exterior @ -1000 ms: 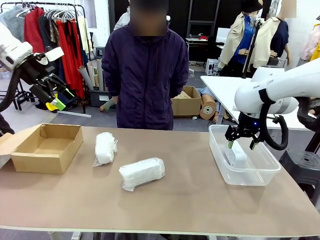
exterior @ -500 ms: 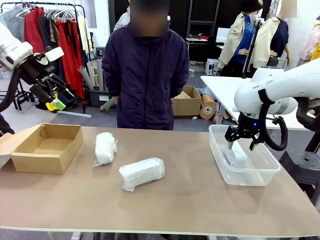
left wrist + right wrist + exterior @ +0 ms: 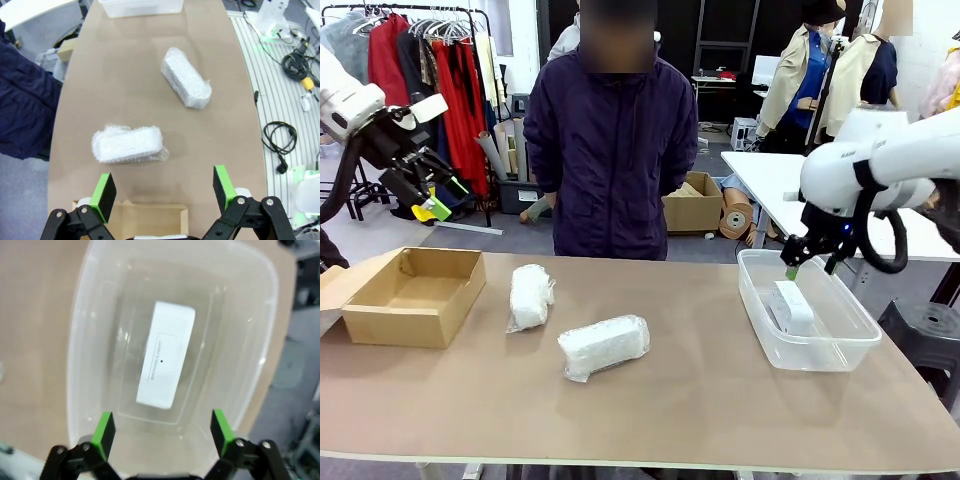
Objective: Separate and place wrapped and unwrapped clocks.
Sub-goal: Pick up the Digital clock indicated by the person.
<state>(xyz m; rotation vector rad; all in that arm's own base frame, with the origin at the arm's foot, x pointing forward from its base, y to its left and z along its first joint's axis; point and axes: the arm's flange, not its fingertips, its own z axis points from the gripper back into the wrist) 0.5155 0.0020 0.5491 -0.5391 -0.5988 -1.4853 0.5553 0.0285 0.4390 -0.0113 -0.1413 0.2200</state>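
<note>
Unwrapped clock (image 3: 165, 360) lies in the tub (image 3: 75, 355) under the right fingers (image 3: 104, 432), wide apart and empty; left fingers (image 3: 105, 195) likewise.

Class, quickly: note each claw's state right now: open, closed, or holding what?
Left claw: open, holding nothing.
Right claw: open, holding nothing, above the tub.

I am working in what looks like a lab set up inside a garment studio or storeroom. Behind my brown worktable (image 3: 700, 400), a clothes rail (image 3: 420, 12) hangs full of red and grey garments (image 3: 445, 90). An open cardboard carton (image 3: 693, 205) and paper rolls (image 3: 736, 214) sit on the grey floor, and loose black cables (image 3: 279, 146) lie beside the table.
</note>
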